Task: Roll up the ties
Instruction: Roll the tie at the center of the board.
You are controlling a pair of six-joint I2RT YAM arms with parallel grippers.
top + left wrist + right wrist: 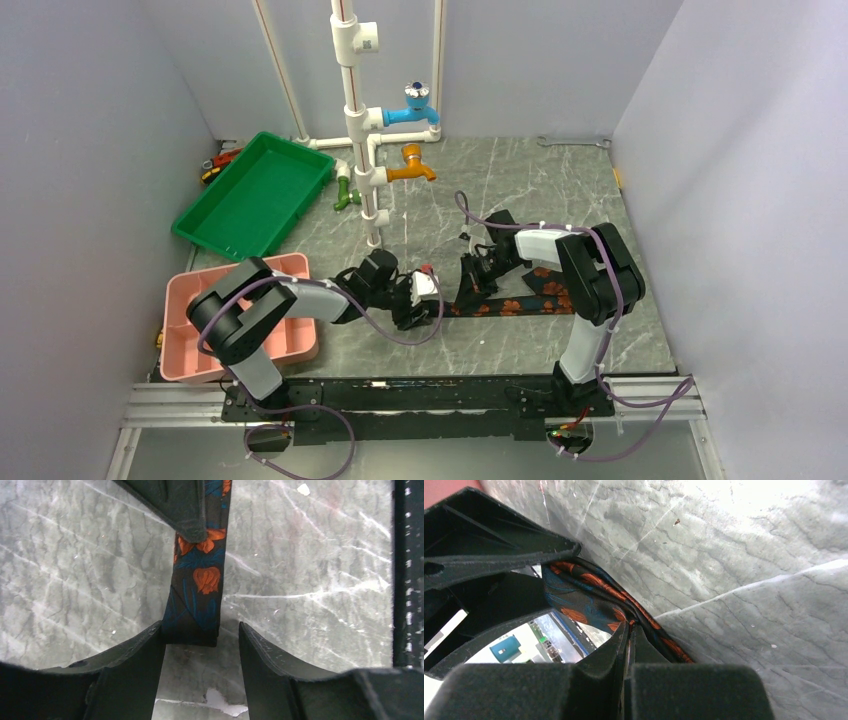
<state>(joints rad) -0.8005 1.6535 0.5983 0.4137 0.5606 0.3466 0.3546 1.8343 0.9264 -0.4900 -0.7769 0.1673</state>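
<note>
A black tie (522, 304) with orange-red flowers lies flat on the marble table, running from mid-table to under the right arm. My right gripper (468, 283) pinches the tie's left part; in the right wrist view its gripper (630, 627) is shut on a fold of the tie (589, 597). My left gripper (428, 300) faces it from the left. In the left wrist view the gripper (200, 626) is open, and the tie's narrow end (196, 600) sits between its tips, touching the left finger (145, 655).
A green tray (255, 195) stands at the back left and a pink bin (200, 320) beside the left arm. A white pipe stand (372, 180) with blue and orange taps rises behind the grippers. A wrench (575, 143) lies at the back right.
</note>
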